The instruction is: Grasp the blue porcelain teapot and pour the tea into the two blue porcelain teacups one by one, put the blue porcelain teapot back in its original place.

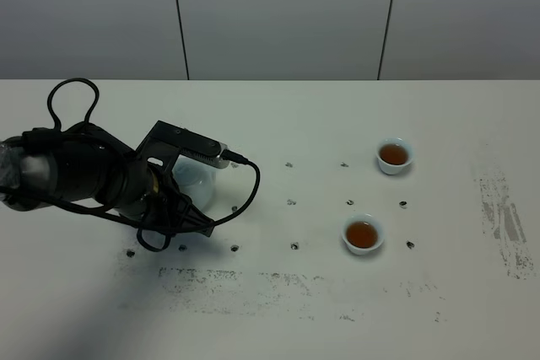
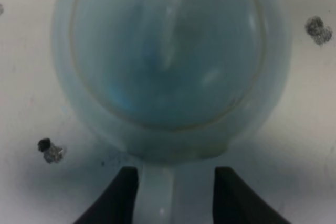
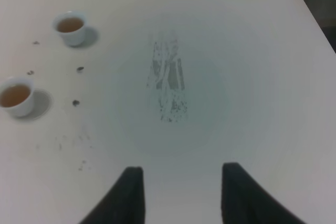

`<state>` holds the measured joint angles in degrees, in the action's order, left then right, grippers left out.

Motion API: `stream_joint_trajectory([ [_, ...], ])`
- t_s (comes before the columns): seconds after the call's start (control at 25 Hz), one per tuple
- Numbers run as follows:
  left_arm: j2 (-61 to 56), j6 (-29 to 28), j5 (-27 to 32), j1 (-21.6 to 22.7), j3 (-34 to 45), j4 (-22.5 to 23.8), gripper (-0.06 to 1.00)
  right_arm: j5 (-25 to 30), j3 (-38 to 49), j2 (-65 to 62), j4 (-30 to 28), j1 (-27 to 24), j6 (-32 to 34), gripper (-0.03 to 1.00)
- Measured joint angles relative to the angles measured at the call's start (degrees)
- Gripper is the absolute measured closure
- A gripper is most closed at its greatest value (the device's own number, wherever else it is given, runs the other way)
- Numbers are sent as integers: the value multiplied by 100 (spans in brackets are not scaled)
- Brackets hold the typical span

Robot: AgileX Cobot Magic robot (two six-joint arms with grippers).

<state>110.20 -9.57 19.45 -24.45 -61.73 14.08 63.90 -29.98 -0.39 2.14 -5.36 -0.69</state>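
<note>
The blue porcelain teapot point(image 2: 170, 66) stands upright on the white surface point(image 1: 278, 309) at the left of the overhead view, mostly covered there by the left arm, with only a pale patch of it showing. In the left wrist view the left fingers point(image 2: 176, 195) straddle the loop handle point(image 2: 155, 192), one touching or nearly touching it and the other standing clear with a gap, so they look parted rather than clamped on it. Both blue porcelain teacups point(image 1: 394, 155) point(image 1: 363, 234) hold brown tea, well apart from the teapot on the right side. Judging from that, the pouring into both cups seems done and the teapot is set down; whether this spot is its original place I cannot tell, and what seems left is only letting go and drawing the arm away. The right fingers point(image 3: 178, 195) appear apart over bare surface and hold nothing. The spout is not visible in any view, and the close view of the lid is blurred
</note>
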Motion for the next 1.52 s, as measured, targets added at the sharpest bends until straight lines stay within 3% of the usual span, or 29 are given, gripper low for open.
stream_joint_trajectory([
  [0.4, -1010, 6, 912, 12, 2, 0, 54, 0, 0, 0, 0, 0, 0, 61],
  [0.8, -2320, 21, 2344, 66, 2, 309, 54, 0, 0, 0, 0, 0, 0, 61],
  [1.12, -3375, 9, 3935, 120, 2, 269, 54, 0, 0, 0, 0, 0, 0, 61],
  [1.32, -3963, -2, 4211, 577, 60, 102, 54, 0, 0, 0, 0, 0, 0, 61],
  [1.52, -5029, -3, 4262, 1217, 666, 42, 54, 0, 0, 0, 0, 0, 0, 61],
])
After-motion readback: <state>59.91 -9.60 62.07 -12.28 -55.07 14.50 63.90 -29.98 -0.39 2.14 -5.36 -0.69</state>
